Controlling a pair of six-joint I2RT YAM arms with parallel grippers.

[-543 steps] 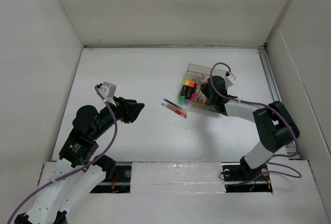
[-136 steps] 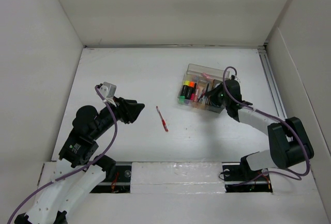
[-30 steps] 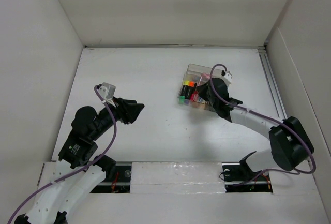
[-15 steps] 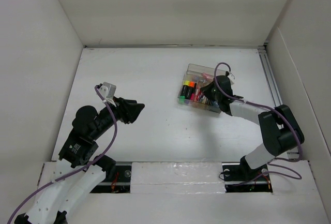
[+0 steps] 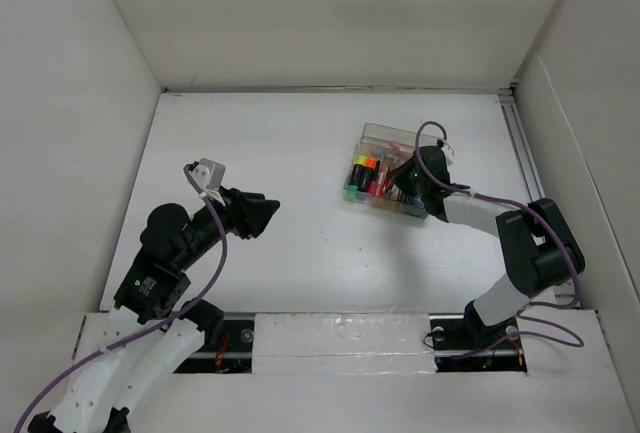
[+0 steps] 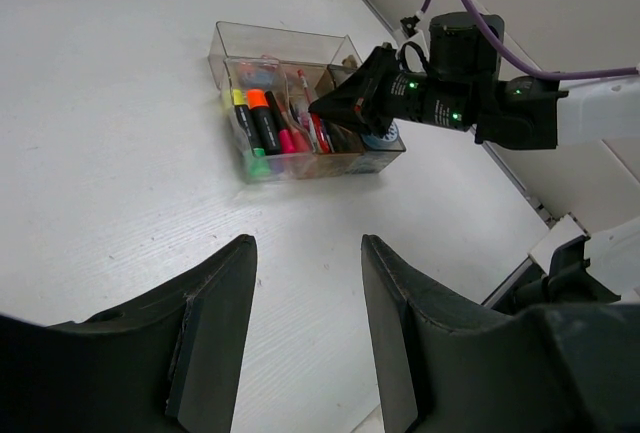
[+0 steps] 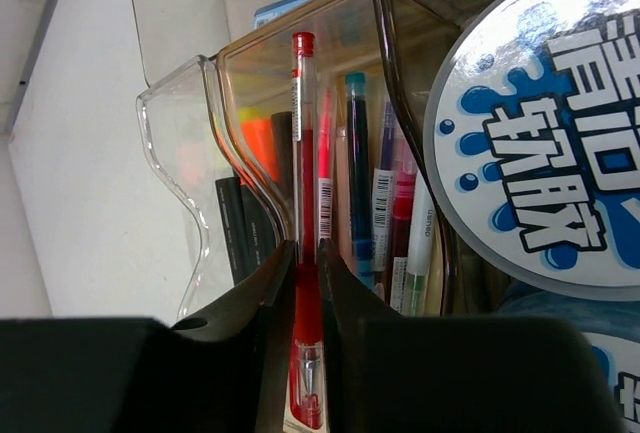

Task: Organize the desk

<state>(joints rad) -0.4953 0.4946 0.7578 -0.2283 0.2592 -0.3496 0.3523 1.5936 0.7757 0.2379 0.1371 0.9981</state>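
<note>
In the top view, the large flat white matte desk (image 5: 300,153) fills the floor between white panel walls, under both arms. The small clear plastic compartmented organizer box (image 5: 378,131) sits right of centre. The right gripper (image 5: 403,181) reaches over its right side; from up here it is hard to tell how its fingers stand. The left gripper (image 5: 262,211) hovers over bare desk, well apart from the box.

In the left wrist view, the left gripper (image 6: 305,323) has its fingers (image 6: 215,323) spread wide with nothing between them. Beyond them the organizer holds yellow and orange highlighters (image 6: 255,118), and the right gripper (image 6: 335,108) noses into the next compartment.

In the right wrist view, the right gripper (image 7: 305,283) pinches a slim red pen with a clear plastic barrel (image 7: 303,203) near its lower end. The pen points along the fingers into the compartment where other upright pens (image 7: 358,173) stand, beside a round blue-and-white printed label (image 7: 540,153).

The desk itself is hard, fixed and smooth, so loose items would likely slide on it rather than catch. The pen is probably light and stiff with a slick barrel, and a pinch across the barrel close to the grip section, as here, should keep it from swivelling. The thin organizer walls (image 7: 180,133) look easy to nudge.
</note>
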